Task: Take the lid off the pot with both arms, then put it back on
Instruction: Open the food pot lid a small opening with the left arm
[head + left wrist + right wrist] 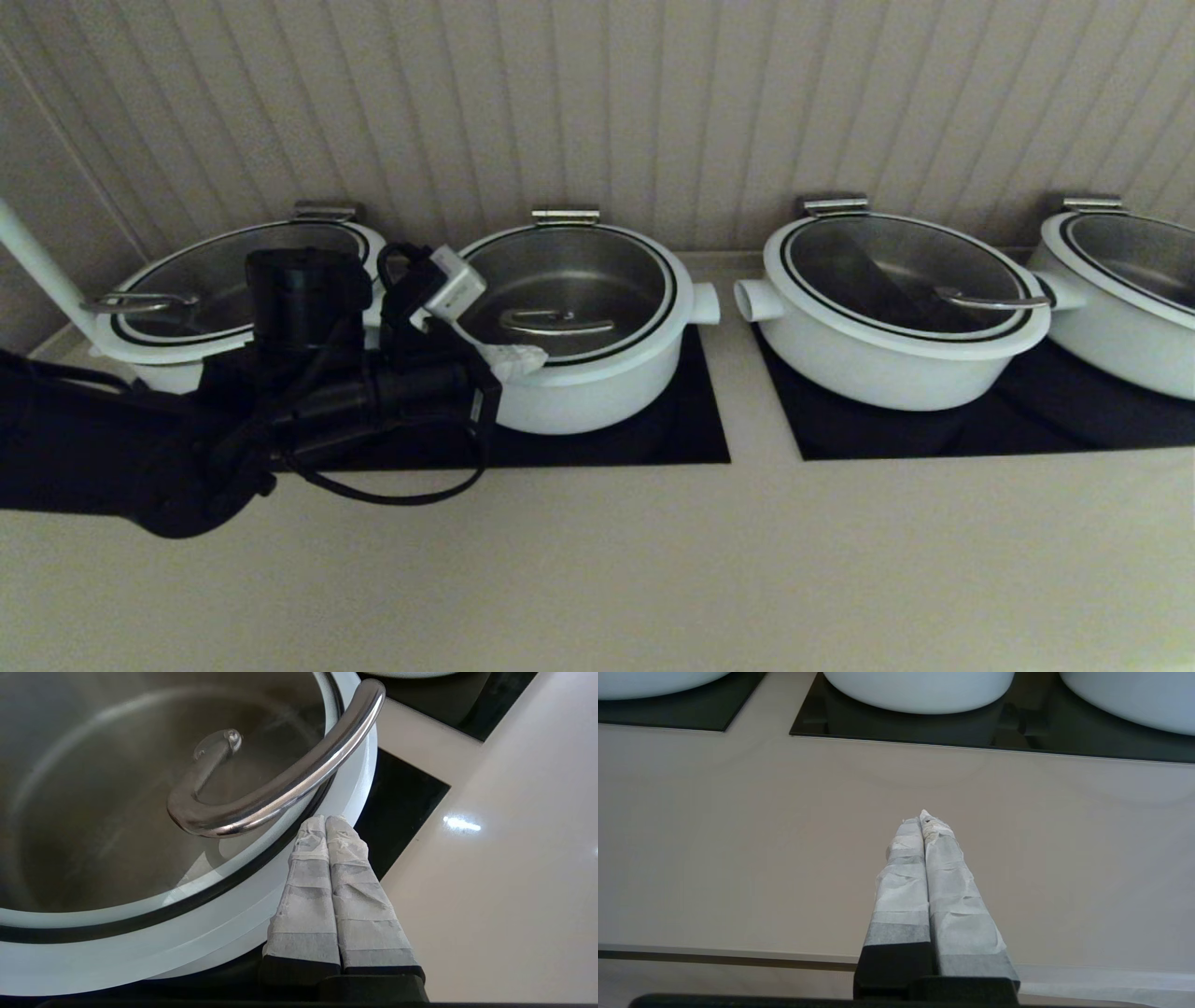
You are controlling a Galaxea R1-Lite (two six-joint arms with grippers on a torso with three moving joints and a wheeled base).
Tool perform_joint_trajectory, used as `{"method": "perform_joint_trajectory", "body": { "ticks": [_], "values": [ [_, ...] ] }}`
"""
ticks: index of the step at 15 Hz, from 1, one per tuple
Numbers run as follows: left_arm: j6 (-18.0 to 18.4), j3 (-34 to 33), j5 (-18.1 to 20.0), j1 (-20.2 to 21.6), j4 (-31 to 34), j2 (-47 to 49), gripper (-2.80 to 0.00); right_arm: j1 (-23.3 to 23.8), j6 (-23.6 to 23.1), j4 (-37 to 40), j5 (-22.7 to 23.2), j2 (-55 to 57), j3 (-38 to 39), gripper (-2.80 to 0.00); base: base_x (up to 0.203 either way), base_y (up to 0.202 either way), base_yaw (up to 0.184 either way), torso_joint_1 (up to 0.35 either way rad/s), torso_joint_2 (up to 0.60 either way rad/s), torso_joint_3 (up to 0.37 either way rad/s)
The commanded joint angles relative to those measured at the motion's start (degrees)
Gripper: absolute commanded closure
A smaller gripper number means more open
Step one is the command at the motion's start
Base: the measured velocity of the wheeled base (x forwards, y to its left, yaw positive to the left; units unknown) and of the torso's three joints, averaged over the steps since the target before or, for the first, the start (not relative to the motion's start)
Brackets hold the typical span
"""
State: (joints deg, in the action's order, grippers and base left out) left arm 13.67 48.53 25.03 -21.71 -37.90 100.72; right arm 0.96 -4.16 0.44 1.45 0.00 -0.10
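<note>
The pot [597, 392] is the second white pot from the left, standing on a black panel. The glass lid [569, 275] sits on it, with its curved steel handle [557, 324] near the front edge. My left gripper [518, 359] is shut and empty, and its fingertips lie against the lid's white rim on the near left side. In the left wrist view the left gripper [325, 823] lies on the rim, just beside the handle [280, 788]. My right gripper [923, 819] is shut and empty above the bare counter. It does not show in the head view.
Wider white pots with lids stand to the left [215, 280], right [896, 308] and far right [1130, 289]. Two black cooktop panels [695, 425] lie under them. The beige counter [653, 560] stretches in front, and a ribbed wall stands close behind.
</note>
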Motion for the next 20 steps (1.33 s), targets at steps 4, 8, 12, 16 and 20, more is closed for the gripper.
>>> {"method": "perform_joint_trajectory", "body": {
  "ticks": [4,8,12,16,20],
  "values": [
    [0.1,2.5,0.1,0.1,-0.2,1.8,0.00,0.0,-0.1,0.0,0.0,0.0,0.0,0.00,0.000,0.000,0.000,0.000,0.00,0.000],
    [0.1,4.2,-3.1,0.1,-0.8,3.1,0.00,0.0,-0.1,0.0,0.0,0.0,0.0,0.00,0.000,0.000,0.000,0.000,0.00,0.000],
    [0.0,4.2,-5.2,0.1,-6.0,4.7,0.00,0.0,-0.1,0.0,0.0,0.0,0.0,0.00,0.000,0.000,0.000,0.000,0.00,0.000],
    [0.0,4.3,-5.2,0.1,-6.0,4.3,0.00,0.0,-0.1,0.0,0.0,0.0,0.0,0.00,0.000,0.000,0.000,0.000,0.00,0.000],
    [-0.1,6.6,-5.2,0.1,-5.9,4.1,0.00,0.0,-0.1,0.0,0.0,0.0,0.0,0.00,0.000,0.000,0.000,0.000,0.00,0.000]
  ]
}}
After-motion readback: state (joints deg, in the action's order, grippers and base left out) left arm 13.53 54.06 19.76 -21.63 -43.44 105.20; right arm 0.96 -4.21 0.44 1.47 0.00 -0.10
